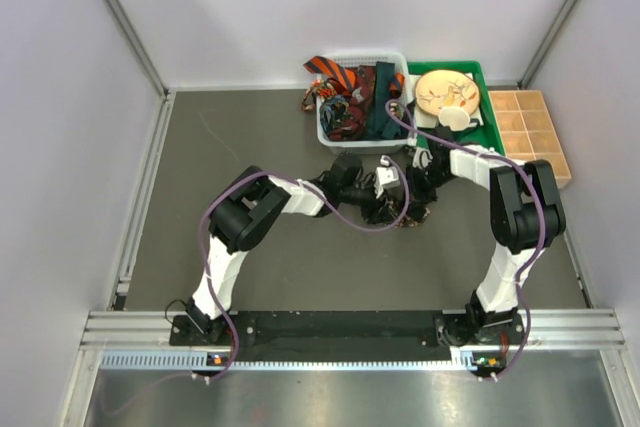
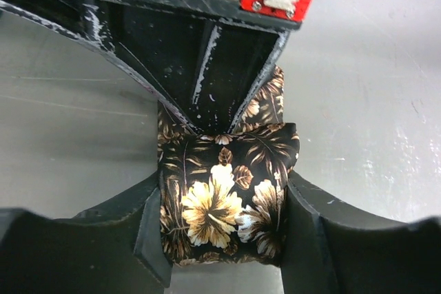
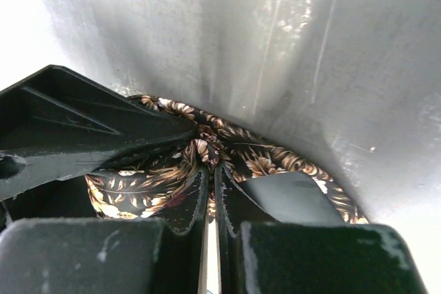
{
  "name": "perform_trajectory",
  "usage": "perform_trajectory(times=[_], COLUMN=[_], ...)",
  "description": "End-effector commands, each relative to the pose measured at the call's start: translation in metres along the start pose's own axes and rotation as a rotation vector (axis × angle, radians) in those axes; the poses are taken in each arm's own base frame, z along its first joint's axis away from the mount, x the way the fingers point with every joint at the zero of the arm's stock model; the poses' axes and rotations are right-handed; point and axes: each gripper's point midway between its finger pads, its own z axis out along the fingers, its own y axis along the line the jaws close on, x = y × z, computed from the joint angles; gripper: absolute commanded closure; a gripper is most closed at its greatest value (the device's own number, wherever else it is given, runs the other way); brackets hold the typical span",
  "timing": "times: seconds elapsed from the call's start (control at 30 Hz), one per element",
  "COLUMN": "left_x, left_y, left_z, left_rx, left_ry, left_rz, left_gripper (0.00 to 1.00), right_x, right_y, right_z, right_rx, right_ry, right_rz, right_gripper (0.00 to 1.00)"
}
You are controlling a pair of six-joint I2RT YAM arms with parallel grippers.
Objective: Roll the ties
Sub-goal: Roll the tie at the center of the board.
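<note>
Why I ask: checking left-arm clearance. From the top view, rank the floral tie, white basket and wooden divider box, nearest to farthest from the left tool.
1. Floral tie, held in the left tool.
2. White basket, just beyond it.
3. Wooden divider box, far right.

Left arm (image 1: 245,222), right arm (image 1: 515,212): black-white links, purple cables (image 1: 206,247); scuffed black gripper fingers (image 2: 69,253).

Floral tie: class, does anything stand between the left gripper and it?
Nothing visible does. The left gripper has its jaws against both sides of the rolled floral tie. The right gripper pinches the fabric at the far end.
</note>
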Motion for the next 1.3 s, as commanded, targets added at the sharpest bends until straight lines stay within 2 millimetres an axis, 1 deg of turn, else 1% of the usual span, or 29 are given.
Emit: perform_trajectory(times=[0.0,0.1,0.17,0.23,0.27,0.3,0.33,0.37,0.4,0.43,0.5,0.53,0.6,0.63,0.67,0.7,0.73,0.77,0.83,0.87,0.9,0.93,1.0,1.03,1.07,1.1,1.2,1.23,1.27], left_x=[0.009,0.009,0.009,0.011,0.014,0.025,0.026,0.033,0.040,0.055,0.070,0.087,0.097,0.107,0.111,0.115,0.112,0.119,0.119,0.122,0.120,0.121,0.122,0.122,0.121,0.122,0.122,0.121,0.122], left_y=[0.005,0.002,0.000,-0.003,-0.002,-0.001,-0.002,-0.003,-0.004,-0.007,-0.009,-0.015,-0.017,-0.019,-0.022,-0.022,-0.019,-0.024,-0.023,-0.025,-0.023,-0.023,-0.024,-0.025,-0.026,-0.027,-0.028,-0.028,-0.029], left_z=[0.011,0.013,0.016,0.020,0.020,0.018,0.018,0.015,0.011,0.001,-0.011,-0.024,-0.035,-0.044,-0.048,-0.050,-0.050,-0.057,-0.056,-0.059,-0.057,-0.058,-0.058,-0.058,-0.058,-0.057,-0.057,-0.056,-0.057], left_rx=[-0.026,-0.019,-0.013,-0.008,-0.015,-0.031,-0.034,-0.039,-0.040,-0.042,-0.040,-0.034,-0.023,-0.027,-0.023,-0.021,-0.027,-0.016,-0.016,-0.011,-0.013,-0.011,0.002,0.008,0.015,0.020,0.026,0.028,0.028], left_ry=[0.035,0.039,0.040,0.049,0.063,0.117,0.140,0.179,0.216,0.292,0.386,0.484,0.558,0.618,0.649,0.672,0.686,0.732,0.752,0.776,0.780,0.792,0.812,0.817,0.819,0.821,0.822,0.819,0.821], left_rz=[-0.011,-0.012,-0.007,-0.013,-0.011,-0.012,0.002,0.007,0.043,0.026,0.053,0.023,0.035,0.022,0.014,0.016,0.021,0.001,-0.002,-0.012,-0.011,-0.014,-0.027,-0.031,-0.034,-0.035,-0.034,-0.035,-0.038], left_gripper=[0.48,0.43,0.46,0.52,0.60,0.64,0.68,0.75,0.78,0.81,0.86,0.88,0.92,0.93,0.93,0.94,0.94,0.94,0.95,0.95,0.95,0.95,0.96,0.96,0.96,0.96,0.96,0.96,0.96], right_x=[-0.004,-0.003,-0.004,-0.004,-0.002,-0.001,0.000,-0.002,-0.002,-0.002,-0.002,-0.001,-0.004,-0.004,-0.006,-0.006,-0.007,-0.005,-0.004,-0.002,-0.003,-0.004,-0.007,-0.006,-0.007,-0.010,-0.010,-0.014,-0.015], right_y=[-0.032,-0.032,-0.032,-0.030,-0.025,-0.022,-0.020,-0.016,-0.015,-0.014,-0.008,-0.007,-0.003,0.002,0.000,0.000,0.004,-0.001,-0.002,-0.005,-0.005,-0.015,-0.022,-0.026,-0.026,-0.027,-0.035,-0.040,-0.040], right_z=[0.007,0.007,0.008,0.008,0.008,0.007,0.006,0.003,0.001,-0.003,-0.009,-0.013,-0.024,-0.030,-0.037,-0.041,-0.046,-0.052,-0.059,-0.061,-0.062,-0.065,-0.064,-0.060,-0.057,-0.053,-0.038,-0.032,-0.030], right_rx=[0.145,0.143,0.141,0.129,0.102,0.091,0.084,0.063,0.057,0.047,0.003,-0.013,-0.066,-0.098,-0.113,-0.125,-0.157,-0.169,-0.186,-0.179,-0.172,-0.160,-0.140,-0.136,-0.139,-0.146,-0.141,-0.132,-0.138], right_ry=[-0.033,-0.031,-0.031,-0.027,-0.020,-0.010,-0.006,-0.003,0.002,0.007,0.016,0.022,0.010,0.008,-0.006,-0.009,-0.012,-0.012,-0.025,-0.023,-0.030,-0.043,-0.063,-0.056,-0.052,-0.059,-0.039,-0.046,-0.045], right_rz=[-0.023,-0.020,-0.018,-0.019,-0.025,-0.028,-0.028,-0.041,-0.039,-0.029,-0.024,-0.015,0.001,0.009,0.016,0.022,0.028,0.049,0.058,0.062,0.052,0.072,0.083,0.093,0.108,0.112,0.164,0.176,0.181], right_gripper=[1.00,1.00,1.00,1.00,1.00,1.00,1.00,1.00,1.00,1.00,1.00,0.97,0.89,0.86,0.77,0.72,0.67,0.57,0.51,0.50,0.49,0.48,0.42,0.38,0.28,0.24,0.20,0.18,0.17])
